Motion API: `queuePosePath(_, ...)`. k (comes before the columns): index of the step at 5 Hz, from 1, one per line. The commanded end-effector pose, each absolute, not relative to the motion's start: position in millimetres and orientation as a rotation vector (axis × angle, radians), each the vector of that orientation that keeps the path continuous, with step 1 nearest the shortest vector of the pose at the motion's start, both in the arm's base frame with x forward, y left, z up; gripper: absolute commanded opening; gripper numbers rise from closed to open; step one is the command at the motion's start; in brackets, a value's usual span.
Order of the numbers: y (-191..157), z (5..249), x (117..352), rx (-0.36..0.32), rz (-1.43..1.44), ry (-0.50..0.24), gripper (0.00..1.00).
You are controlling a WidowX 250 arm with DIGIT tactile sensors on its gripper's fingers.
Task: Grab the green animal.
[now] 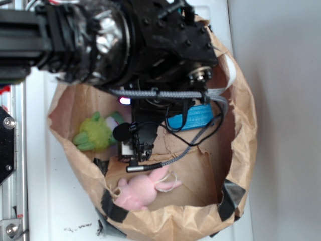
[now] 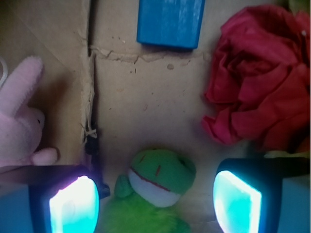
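Note:
The green animal (image 2: 158, 187) is a fuzzy lime-green plush with a white-and-red mouth patch. It lies on the brown cardboard floor at the bottom of the wrist view. My gripper (image 2: 155, 206) is open above it. The glowing left fingertip (image 2: 75, 206) and right fingertip (image 2: 237, 204) stand wide on either side without touching it. In the exterior view the green animal (image 1: 95, 133) lies at the left inside the paper bag, just left of the gripper (image 1: 133, 145), whose fingers are largely hidden by the arm.
A red ruffled paper ball (image 2: 262, 82) sits close by the right finger. A blue block (image 2: 170, 22) lies further ahead. A pink plush bunny (image 2: 19, 126) is by the left finger. The crumpled brown bag wall (image 1: 241, 125) rings everything.

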State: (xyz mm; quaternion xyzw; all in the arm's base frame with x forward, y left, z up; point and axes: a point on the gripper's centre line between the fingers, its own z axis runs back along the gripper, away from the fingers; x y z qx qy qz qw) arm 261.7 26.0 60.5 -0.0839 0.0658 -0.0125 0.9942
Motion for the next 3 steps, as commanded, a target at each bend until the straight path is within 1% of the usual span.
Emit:
queuePosePath(1,27,76,268,-0.169,-0.017,0.084,1.00)
queuePosePath(2,26,84,261,-0.207,-0.085,0.020,1.00)
queuePosePath(3,30,89,249,-0.221,-0.089,-0.099,1.00)
